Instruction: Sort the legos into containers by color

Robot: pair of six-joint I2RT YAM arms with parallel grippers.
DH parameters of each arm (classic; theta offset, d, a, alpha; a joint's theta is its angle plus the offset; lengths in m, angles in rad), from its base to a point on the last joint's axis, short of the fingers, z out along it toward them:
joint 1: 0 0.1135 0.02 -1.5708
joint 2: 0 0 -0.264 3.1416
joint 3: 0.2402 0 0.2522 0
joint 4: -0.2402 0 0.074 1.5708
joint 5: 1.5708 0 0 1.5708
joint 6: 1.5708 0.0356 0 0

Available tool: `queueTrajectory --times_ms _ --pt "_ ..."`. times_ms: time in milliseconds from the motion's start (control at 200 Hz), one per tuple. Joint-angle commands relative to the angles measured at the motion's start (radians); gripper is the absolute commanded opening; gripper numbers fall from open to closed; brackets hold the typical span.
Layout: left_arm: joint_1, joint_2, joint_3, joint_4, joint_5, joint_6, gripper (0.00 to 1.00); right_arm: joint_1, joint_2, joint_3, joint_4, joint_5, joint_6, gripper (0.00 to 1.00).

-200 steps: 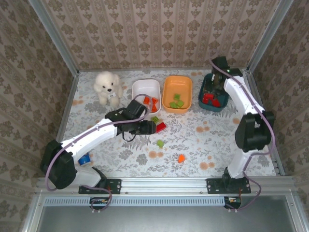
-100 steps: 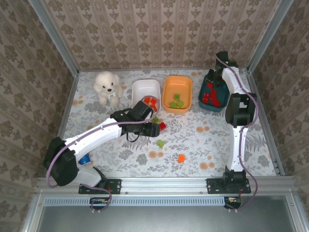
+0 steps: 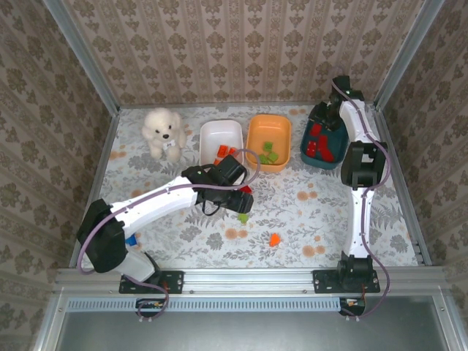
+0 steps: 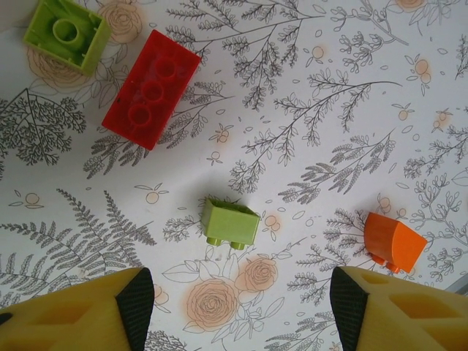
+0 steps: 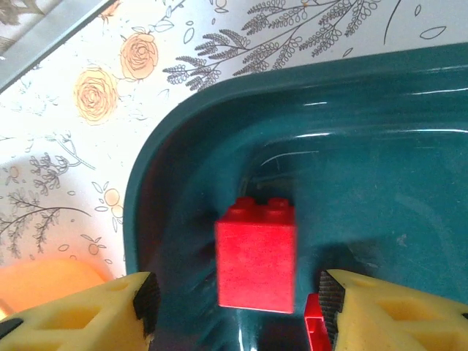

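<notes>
Green brick [image 4: 230, 223], toward the table's near edge, lies just ahead of the wide-spread left tool [image 4: 234, 307]: advance, centre it between the jaws, lower squarely.

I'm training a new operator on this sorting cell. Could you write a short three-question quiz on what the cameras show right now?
1. What colour are the bricks lying in the orange tub? A red, B light green, C orange.
2. True or false: the right gripper stands open over the dark teal tub.
3. Fill in: the small brick nearest the left gripper is coloured ____.
Key: 1 B; 2 true; 3 light green.
</notes>
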State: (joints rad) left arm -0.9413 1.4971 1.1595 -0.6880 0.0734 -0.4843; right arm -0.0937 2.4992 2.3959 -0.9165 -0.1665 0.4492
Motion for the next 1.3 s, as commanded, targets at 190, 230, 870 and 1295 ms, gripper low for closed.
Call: queueTrajectory --times_ms 190,230,870,1295 --pt "-0.016 0.024 -0.013 -0.033 0.017 0.053 0.68 0.082 -0.488 -0.318 0.125 -0.022 0.013 0.60" --pt "-0.017 0.036 -0.017 -0.030 0.021 0.061 0.68 0.104 -0.585 -0.439 0.183 -0.019 0.030 0.60" --pt "-0.056 0.327 0.066 -0.010 -0.025 0.159 0.66 0.246 -1.669 -1.412 0.170 -0.059 0.244 0.66" --pt "-0.055 0.331 0.135 -0.036 -0.072 0.136 0.34 0.246 -1.675 -1.391 0.139 -0.074 0.238 0.64"
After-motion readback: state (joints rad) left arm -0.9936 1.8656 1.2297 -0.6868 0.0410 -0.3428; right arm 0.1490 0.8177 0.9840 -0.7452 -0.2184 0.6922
